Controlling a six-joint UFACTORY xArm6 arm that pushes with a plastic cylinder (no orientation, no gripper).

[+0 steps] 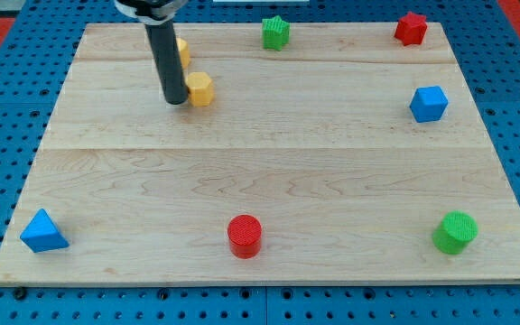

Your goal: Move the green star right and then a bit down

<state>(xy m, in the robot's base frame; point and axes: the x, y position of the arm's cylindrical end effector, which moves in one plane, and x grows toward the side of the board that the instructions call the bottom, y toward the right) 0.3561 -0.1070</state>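
Note:
The green star (276, 32) stands near the view's top edge of the wooden board (269, 181), a little right of the middle. My tip (175, 101) rests on the board at the upper left, well to the left of and below the green star. It is right beside the left side of a yellow hexagon block (200, 88). A second yellow block (181, 50) is partly hidden behind the rod, so its shape is unclear.
A red star-like block (411, 28) sits at the top right, a blue cube (429, 103) below it. A green cylinder (455, 232) is at the bottom right, a red cylinder (244, 236) at the bottom middle, a blue triangle (42, 231) at the bottom left.

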